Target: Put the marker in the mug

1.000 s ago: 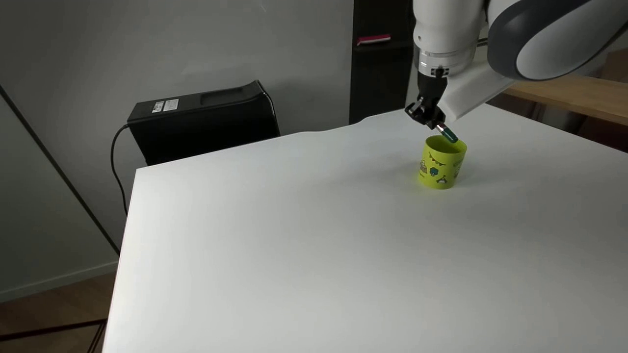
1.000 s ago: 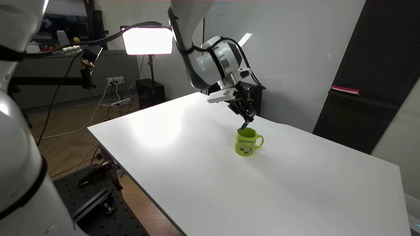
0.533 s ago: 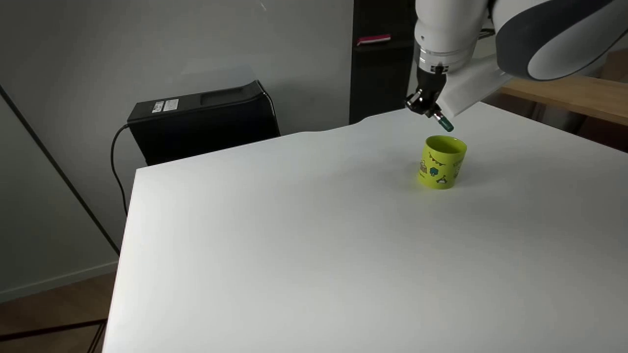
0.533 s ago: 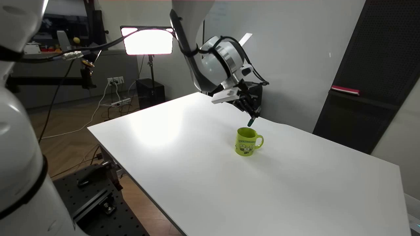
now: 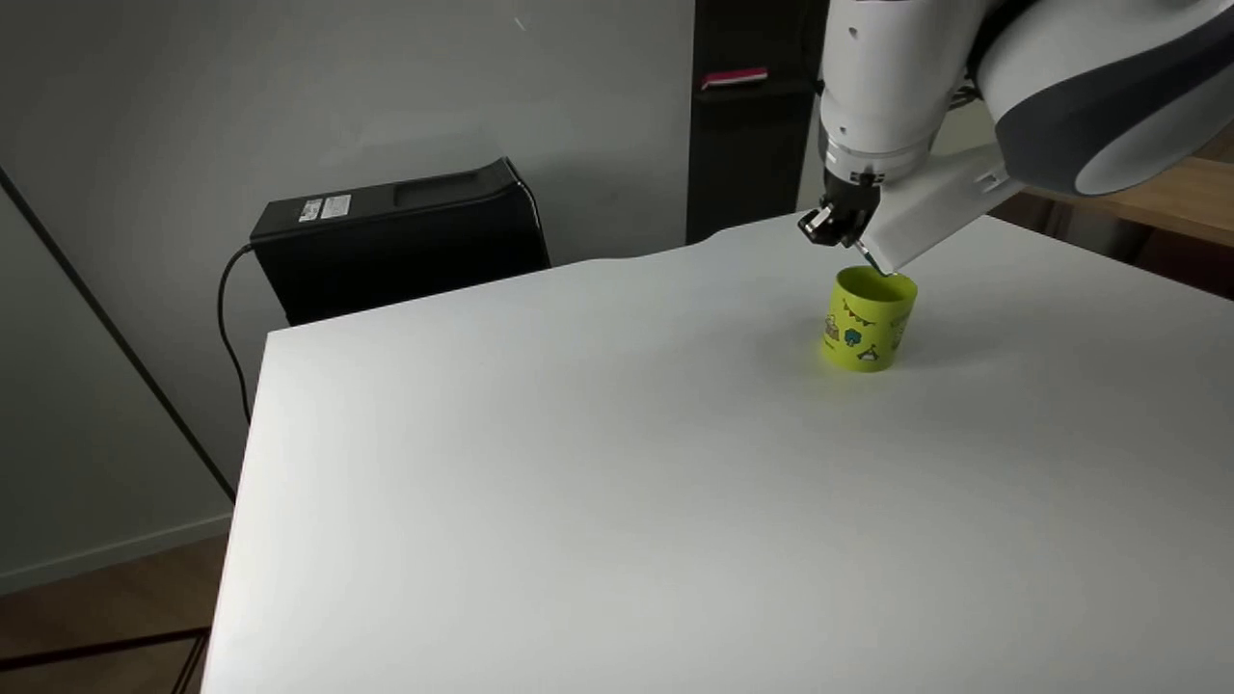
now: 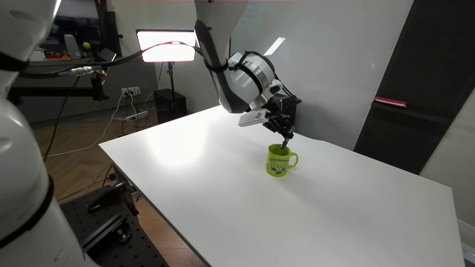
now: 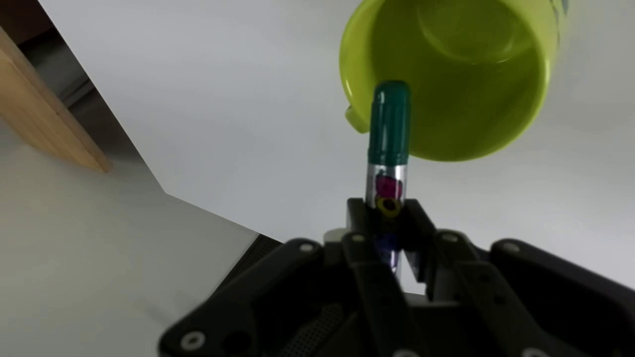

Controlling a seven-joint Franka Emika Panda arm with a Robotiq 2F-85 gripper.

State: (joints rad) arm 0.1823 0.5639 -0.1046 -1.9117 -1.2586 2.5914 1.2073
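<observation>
Leftmost in the wrist view, we see the end of a wooden board (image 7: 44,114), beyond the edge of the counter (image 7: 233,94). Near the middle we find the marker (image 7: 389,126), and the fingers (image 7: 415,225) are clamped on it from both sides, gripping its printed, silvery barrel while its dark green end points ahead. To the right, partly behind the marker, we look down into the mug (image 7: 481,109), yellow-green and upright on the counter; the green end overlaps its rim and opening.

In an exterior view, also from the left, we have a large white section of the arm (image 6: 22,167), then a bright light panel (image 6: 167,53), with a black box (image 6: 170,105) below it. Next we follow the marker slanting downward from the fingers, its tip at the mug's mouth. Whether that tip sits above or below the rim, we cannot tell. The handle (image 6: 295,160) sticks out to the right, and dark lettering and a drawing mark the mug's side. Farther right we notice a red-and-white object (image 6: 390,102) on a dark ledge (image 6: 412,114).

In an exterior view a black device (image 5: 405,241) stands at the left, past the counter's edge; at the right, a white plate (image 5: 930,212) on the arm covers part of the marker, near the mug.
</observation>
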